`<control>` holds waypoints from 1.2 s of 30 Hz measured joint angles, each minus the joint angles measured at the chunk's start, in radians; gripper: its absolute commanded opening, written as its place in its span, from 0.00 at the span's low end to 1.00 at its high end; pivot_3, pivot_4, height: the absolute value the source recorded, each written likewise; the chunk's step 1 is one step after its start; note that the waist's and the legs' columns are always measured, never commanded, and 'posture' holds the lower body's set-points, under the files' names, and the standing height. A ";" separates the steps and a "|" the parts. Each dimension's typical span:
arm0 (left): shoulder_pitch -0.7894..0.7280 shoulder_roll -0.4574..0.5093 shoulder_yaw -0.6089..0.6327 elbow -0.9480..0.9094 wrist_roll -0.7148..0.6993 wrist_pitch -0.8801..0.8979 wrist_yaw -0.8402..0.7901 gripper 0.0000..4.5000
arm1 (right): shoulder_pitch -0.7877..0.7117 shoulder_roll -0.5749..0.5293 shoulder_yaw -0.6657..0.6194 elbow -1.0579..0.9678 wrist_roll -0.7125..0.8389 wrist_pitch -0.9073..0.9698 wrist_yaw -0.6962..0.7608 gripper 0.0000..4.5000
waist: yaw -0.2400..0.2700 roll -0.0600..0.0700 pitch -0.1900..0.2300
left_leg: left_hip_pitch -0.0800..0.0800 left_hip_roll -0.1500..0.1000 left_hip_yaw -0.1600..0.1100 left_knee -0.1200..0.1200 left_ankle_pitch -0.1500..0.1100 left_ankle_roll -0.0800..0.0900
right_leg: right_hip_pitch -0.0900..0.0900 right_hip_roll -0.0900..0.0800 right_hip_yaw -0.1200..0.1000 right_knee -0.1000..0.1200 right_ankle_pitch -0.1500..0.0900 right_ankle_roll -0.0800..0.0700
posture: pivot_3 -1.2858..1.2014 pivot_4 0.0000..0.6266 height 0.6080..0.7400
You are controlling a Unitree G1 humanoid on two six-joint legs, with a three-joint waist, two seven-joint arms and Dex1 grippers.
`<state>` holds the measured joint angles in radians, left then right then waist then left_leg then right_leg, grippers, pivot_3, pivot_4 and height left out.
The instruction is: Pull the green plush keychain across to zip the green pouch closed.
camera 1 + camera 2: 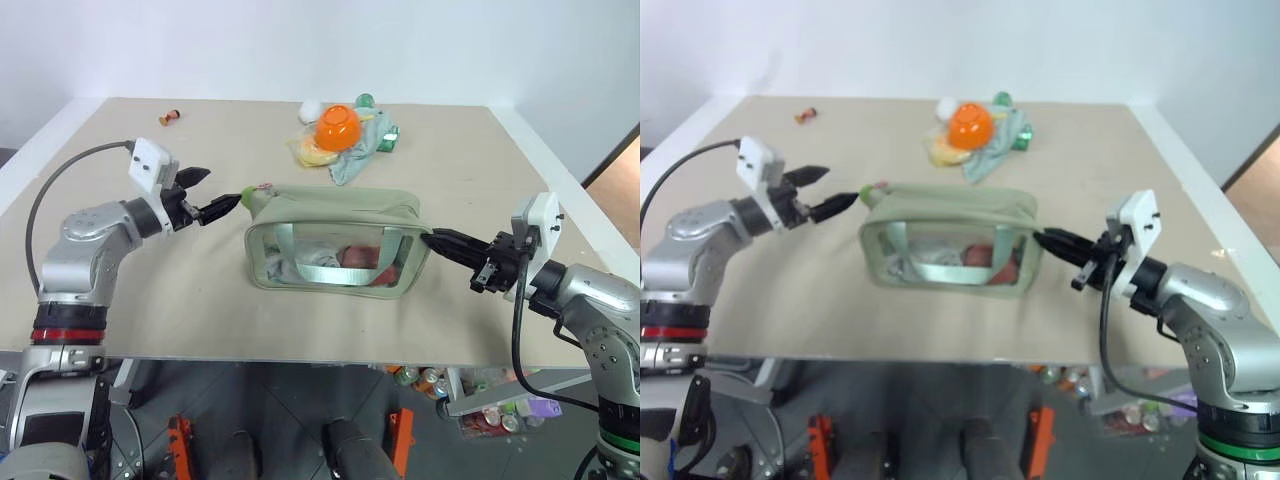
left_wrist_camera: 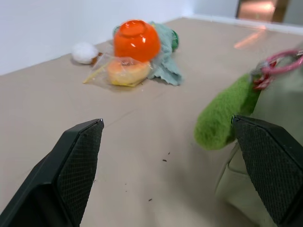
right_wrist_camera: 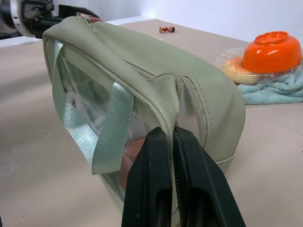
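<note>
The green pouch (image 1: 335, 206) stands upright mid-table, its clear window facing me and a reddish item inside. At its left end the green plush keychain (image 1: 247, 196) hangs off a pink ring on the zipper. My left gripper (image 1: 212, 192) is open and level just left of it. In the left wrist view the keychain (image 2: 222, 118) lies between the fingers (image 2: 80, 156), close to one of them and not gripped. My right gripper (image 1: 435, 238) is shut on the pouch's right end; the right wrist view shows its fingers (image 3: 151, 189) pinched on the end seam of the pouch (image 3: 142, 66).
Behind the pouch an orange bowl (image 1: 337, 125) sits upside down on a pale green cloth (image 1: 352, 160), beside a yellow item in a plastic bag (image 1: 312, 151) and a white ball (image 1: 310, 108). A small red figure (image 1: 170, 117) lies far left. The table's front edge (image 1: 300, 358) is near.
</note>
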<state>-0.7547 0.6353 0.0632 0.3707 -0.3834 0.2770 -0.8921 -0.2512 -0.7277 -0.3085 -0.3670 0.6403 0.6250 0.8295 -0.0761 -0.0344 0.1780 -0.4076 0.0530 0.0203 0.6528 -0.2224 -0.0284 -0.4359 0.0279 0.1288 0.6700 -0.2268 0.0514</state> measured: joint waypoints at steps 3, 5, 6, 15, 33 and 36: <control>-0.058 -0.012 -0.028 0.106 0.048 -0.084 -0.058 1.00 | 0.007 -0.002 0.000 -0.001 -0.001 -0.008 -0.001 0.00 | 0.000 0.000 0.000 | 0.000 0.000 0.000 0.000 0.000 0.000 | 0.000 0.000 0.000 0.000 0.000 0.000 | 0.52 0.24 0.98; -0.092 -0.032 -0.033 0.174 0.072 -0.133 -0.080 1.00 | 0.009 -0.005 0.000 -0.001 -0.001 -0.015 -0.001 0.00 | 0.000 0.000 0.000 | 0.000 0.000 0.000 0.000 0.000 0.000 | 0.000 0.000 0.000 0.000 0.000 0.000 | 0.52 0.24 0.98; -0.102 -0.036 -0.038 0.195 0.079 -0.151 -0.089 1.00 | 0.010 -0.007 0.000 -0.001 -0.001 -0.017 -0.001 0.00 | 0.000 0.000 0.000 | 0.000 0.000 0.000 0.000 0.000 0.000 | 0.000 0.000 0.000 0.000 0.000 0.000 | 0.52 0.24 0.98; -0.177 -0.073 -0.056 0.341 0.119 -0.251 -0.208 1.00 | 0.024 -0.019 0.000 -0.001 -0.003 -0.031 -0.002 0.00 | 0.001 0.000 0.000 | -0.001 0.000 0.000 0.000 0.000 0.000 | 0.000 0.000 0.000 0.000 0.000 0.001 | 0.52 0.24 0.98; -0.211 -0.115 -0.051 0.437 0.146 -0.358 -0.270 0.13 | 0.038 -0.032 0.000 -0.001 -0.004 -0.042 -0.001 0.00 | 0.002 0.000 0.000 | -0.001 -0.001 -0.001 0.000 0.000 0.000 | 0.000 0.000 0.000 0.000 0.000 0.001 | 0.52 0.24 0.98; -0.217 -0.115 -0.038 0.443 0.145 -0.358 -0.261 0.01 | 0.038 -0.032 0.000 -0.001 -0.003 -0.042 -0.001 0.00 | 0.002 0.000 0.000 | -0.001 -0.001 -0.001 0.000 0.000 0.000 | 0.000 0.000 0.000 0.000 0.000 0.001 | 0.52 0.24 0.98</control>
<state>-0.9718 0.5201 0.0257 0.8134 -0.2389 -0.0813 -1.1527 -0.2133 -0.7600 -0.3085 -0.3681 0.6368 0.5832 0.8288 -0.0741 -0.0345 0.1780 -0.4089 0.0523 0.0189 0.6530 -0.2224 -0.0283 -0.4360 0.0276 0.1285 0.6700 -0.2272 0.0522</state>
